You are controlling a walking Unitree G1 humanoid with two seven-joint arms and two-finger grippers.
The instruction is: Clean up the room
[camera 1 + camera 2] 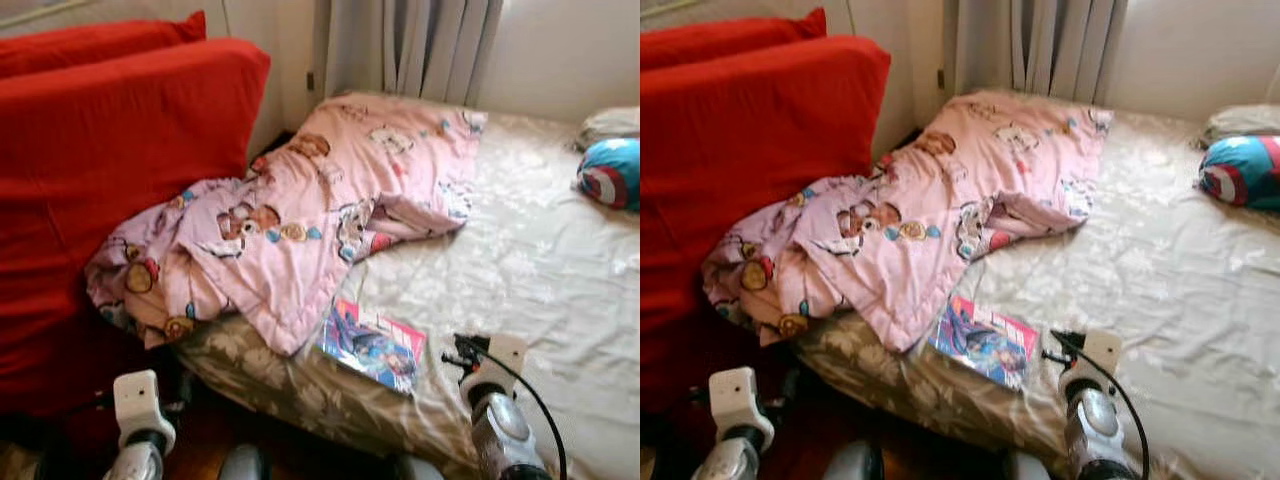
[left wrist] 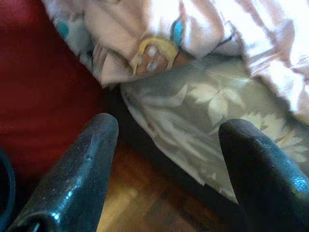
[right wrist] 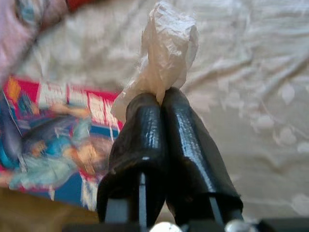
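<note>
My right gripper (image 3: 161, 99) is shut on a crumpled white tissue (image 3: 169, 48) and hovers over the bed sheet, beside a colourful comic book (image 3: 53, 140). The same comic book (image 1: 372, 345) lies near the bed's front edge, just left of my right arm (image 1: 500, 420). A pink cartoon-print blanket (image 1: 300, 210) lies rumpled across the bed's left side. My left gripper (image 2: 169, 140) is open and holds nothing, low by the bed's corner over the wooden floor (image 2: 130, 203). The left arm (image 1: 140, 410) shows at the bottom left.
Large red cushions (image 1: 110, 150) stand against the bed's left side. A round blue, red and white pillow (image 1: 610, 172) lies at the far right on the cream floral sheet (image 1: 540, 260). Grey curtains (image 1: 410, 45) hang behind the bed.
</note>
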